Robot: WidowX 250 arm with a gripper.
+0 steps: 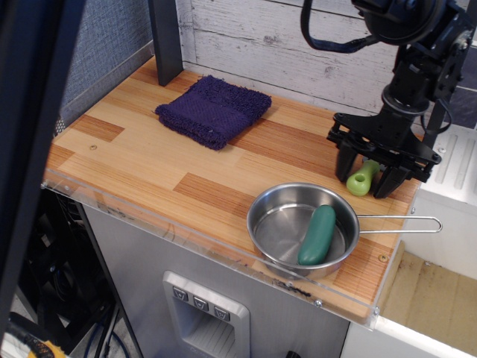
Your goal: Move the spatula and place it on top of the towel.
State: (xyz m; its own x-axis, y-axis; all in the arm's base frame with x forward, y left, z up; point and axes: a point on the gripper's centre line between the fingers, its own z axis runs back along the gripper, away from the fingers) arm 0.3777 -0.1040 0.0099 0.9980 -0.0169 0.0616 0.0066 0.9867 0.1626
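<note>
The spatula lies at the back right of the wooden counter. Only its lime-green handle shows; the grey blade is hidden behind the gripper. My gripper is down over it, its two black fingers on both sides of the handle, not yet shut on it. The spatula still rests on the counter. The dark purple towel lies flat at the back left, far from the gripper, with nothing on it.
A steel pan stands at the front right, just in front of the gripper, with a dark green pickle-shaped thing in it and a wire handle pointing right. A dark post stands behind the towel. A white plank wall runs along the back.
</note>
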